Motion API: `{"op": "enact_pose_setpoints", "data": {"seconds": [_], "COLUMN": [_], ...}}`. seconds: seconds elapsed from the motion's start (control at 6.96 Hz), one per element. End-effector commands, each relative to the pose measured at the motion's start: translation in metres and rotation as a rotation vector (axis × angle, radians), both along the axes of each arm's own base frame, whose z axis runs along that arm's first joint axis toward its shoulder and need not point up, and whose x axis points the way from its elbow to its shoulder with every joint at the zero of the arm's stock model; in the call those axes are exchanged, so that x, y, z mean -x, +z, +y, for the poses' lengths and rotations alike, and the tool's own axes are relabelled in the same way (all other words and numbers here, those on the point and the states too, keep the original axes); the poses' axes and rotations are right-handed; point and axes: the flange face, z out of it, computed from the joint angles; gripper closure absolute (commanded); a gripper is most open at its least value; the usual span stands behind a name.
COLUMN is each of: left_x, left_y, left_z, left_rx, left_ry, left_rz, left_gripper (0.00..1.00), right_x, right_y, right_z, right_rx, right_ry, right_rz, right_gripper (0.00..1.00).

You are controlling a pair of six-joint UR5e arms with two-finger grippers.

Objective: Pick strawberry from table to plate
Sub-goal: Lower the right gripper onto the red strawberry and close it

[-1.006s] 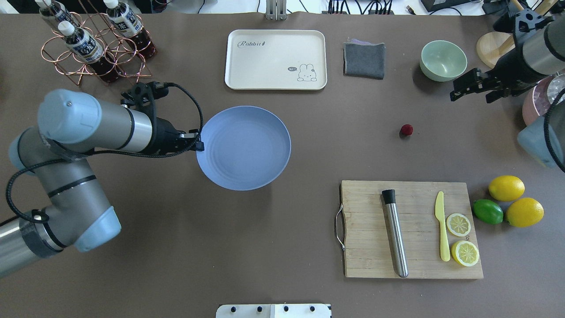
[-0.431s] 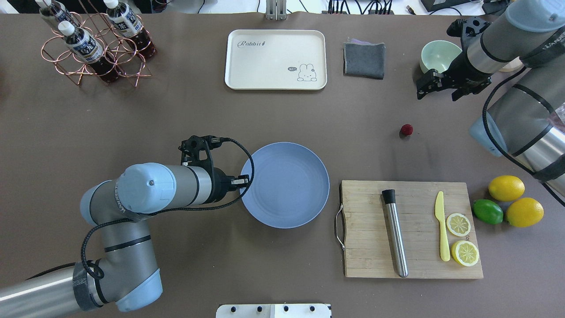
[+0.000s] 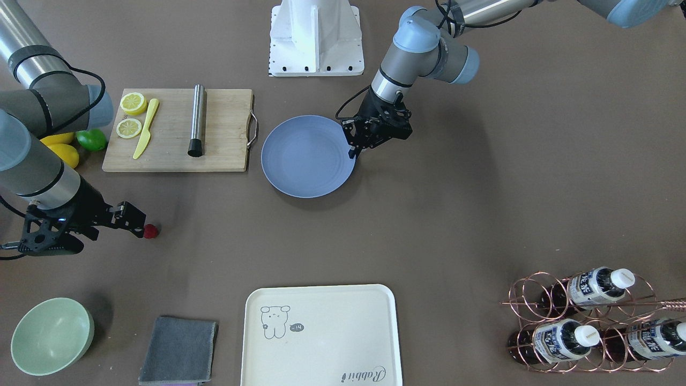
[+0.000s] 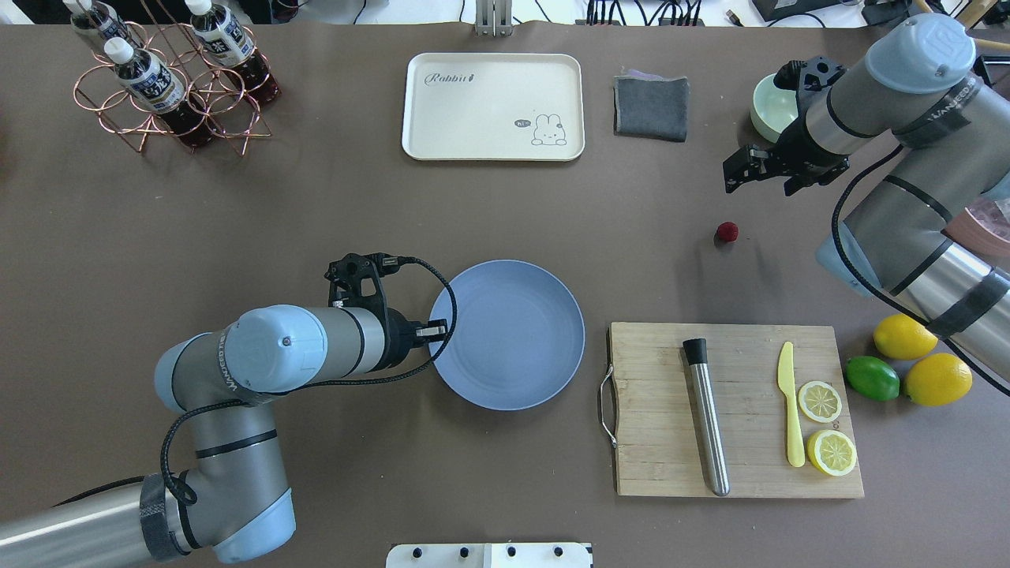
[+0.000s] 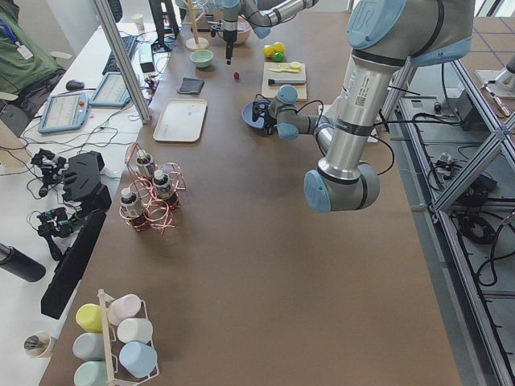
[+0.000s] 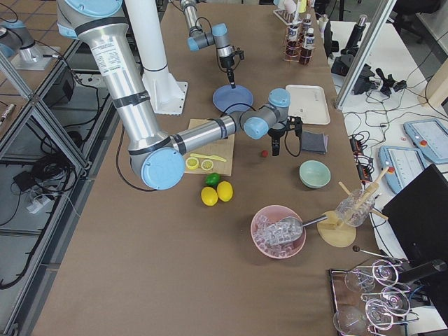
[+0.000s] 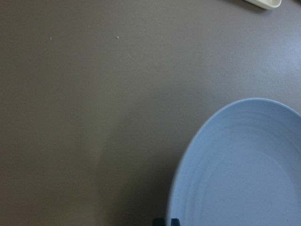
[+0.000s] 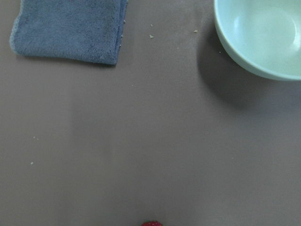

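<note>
Tiny dark-red bumpy strawberry (image 4: 727, 231) near right end effector (image 3: 133, 219), not yet grasped; left end effector (image 4: 436, 326) grasps plate (image 4: 513, 347) rim

The overhead view looks down from behind the robot; the front-facing view faces it from across, both sharing the plate (image 4: 513, 347). Wrist cameras sit close above the table (image 8: 141, 141).

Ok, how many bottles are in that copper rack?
3, together at the table's far left corner: the left bottle, the middle bottle, the right bottle. None looks hidden.
</note>
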Motion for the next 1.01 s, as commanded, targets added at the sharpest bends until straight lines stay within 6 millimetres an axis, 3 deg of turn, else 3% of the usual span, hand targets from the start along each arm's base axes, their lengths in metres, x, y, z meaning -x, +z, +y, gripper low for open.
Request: {"op": "enact_pose_setpoints", "data": {"seconds": [0.0, 0.29, 0.86], "left_x": [0.01, 0.02, 0.026], "left_y": [0.004, 0.003, 0.002], "left_z": [-0.015, -0.028, -0.032], "left_rx": [-0.005, -0.003, -0.088], "left_ry": [-0.024, -0.039, -0.019], "left_rz": [0.0, 0.003, -0.026], "left_gripper": [0.02, 0.02, 0.02], "right_x": [0.008, 0.022, 0.054], "right_y": [0.004, 0.008, 0.025], "right_z": [0.005, 0.016, 0.029], "right_rx": [0.002, -0.001, -0.012], "right_ry": [-0.006, -0.028, -0.037], "right_rz": [0.004, 0.013, 0.077], "right_gripper": [0.0, 0.0, 0.0]}}
